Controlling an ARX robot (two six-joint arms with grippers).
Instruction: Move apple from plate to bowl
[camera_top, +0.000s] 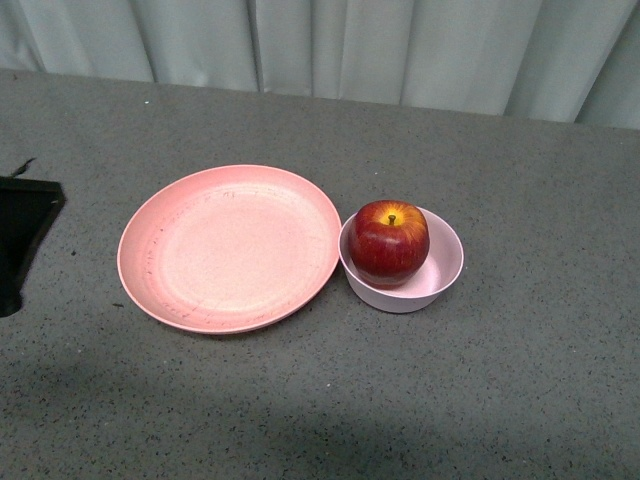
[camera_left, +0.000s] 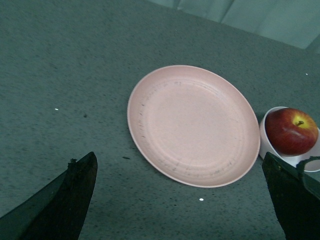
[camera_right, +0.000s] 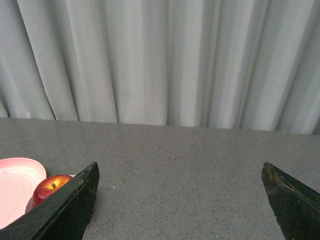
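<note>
The dark-red apple (camera_top: 388, 240) with a yellow patch at its stem sits inside the small pale-pink bowl (camera_top: 445, 277), right of the wide salmon-pink plate (camera_top: 230, 248), which holds nothing. The bowl touches the plate's right rim. My left gripper (camera_left: 180, 167) hangs open over bare table near the plate (camera_left: 192, 125), with the apple (camera_left: 291, 131) and bowl (camera_left: 265, 142) off to one side. A black piece of the left arm (camera_top: 22, 235) shows at the front view's left edge. My right gripper (camera_right: 180, 172) is open above bare table, well away from the apple (camera_right: 49, 187).
A grey speckled tabletop (camera_top: 520, 380) spreads all round the dishes. Pale pleated curtains (camera_top: 400, 50) hang along the table's far edge. In the right wrist view the curtains (camera_right: 160, 60) fill the upper half.
</note>
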